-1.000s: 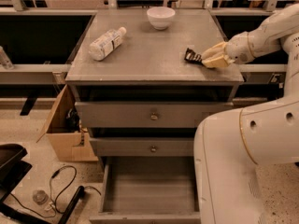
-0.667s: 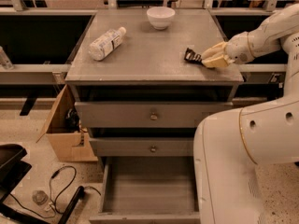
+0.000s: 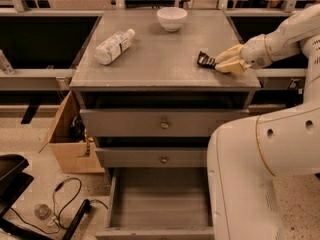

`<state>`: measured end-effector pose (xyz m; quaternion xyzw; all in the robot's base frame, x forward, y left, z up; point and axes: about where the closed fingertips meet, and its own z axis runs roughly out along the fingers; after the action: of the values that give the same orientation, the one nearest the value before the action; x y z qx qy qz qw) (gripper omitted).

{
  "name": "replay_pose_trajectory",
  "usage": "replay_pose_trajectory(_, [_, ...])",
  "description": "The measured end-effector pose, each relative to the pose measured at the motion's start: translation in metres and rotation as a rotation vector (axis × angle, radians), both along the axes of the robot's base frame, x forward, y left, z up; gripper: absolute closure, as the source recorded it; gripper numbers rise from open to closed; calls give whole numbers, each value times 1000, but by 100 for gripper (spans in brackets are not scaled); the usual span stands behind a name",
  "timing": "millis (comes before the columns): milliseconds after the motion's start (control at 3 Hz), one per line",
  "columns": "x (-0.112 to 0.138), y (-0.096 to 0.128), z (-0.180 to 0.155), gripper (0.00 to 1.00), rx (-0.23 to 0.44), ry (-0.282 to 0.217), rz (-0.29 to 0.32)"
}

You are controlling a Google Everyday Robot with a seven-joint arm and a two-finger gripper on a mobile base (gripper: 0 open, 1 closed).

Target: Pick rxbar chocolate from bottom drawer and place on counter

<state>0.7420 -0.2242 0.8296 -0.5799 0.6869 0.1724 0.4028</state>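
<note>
The rxbar chocolate [image 3: 204, 60], a small dark bar, is at the right side of the counter [image 3: 160, 59], at or just above its surface. My gripper [image 3: 218, 62] reaches in from the right, and its pale fingers [image 3: 227, 54] are opening at the bar's right end. The bottom drawer [image 3: 160, 199] is pulled open below, and its grey inside shows nothing in it. My white body hides the drawer's right part.
A white-labelled plastic bottle [image 3: 114, 46] lies on the counter's left side. A white bowl [image 3: 172, 19] stands at the back middle. The two upper drawers [image 3: 164, 124] are closed. A cardboard box [image 3: 70, 139] and cables [image 3: 65, 199] lie on the floor to the left. My white base [image 3: 260, 184] stands at the front right.
</note>
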Motion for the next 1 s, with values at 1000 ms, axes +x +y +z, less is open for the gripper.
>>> replay_pose_trajectory(1000, [-19, 7, 55, 0, -30, -83, 101])
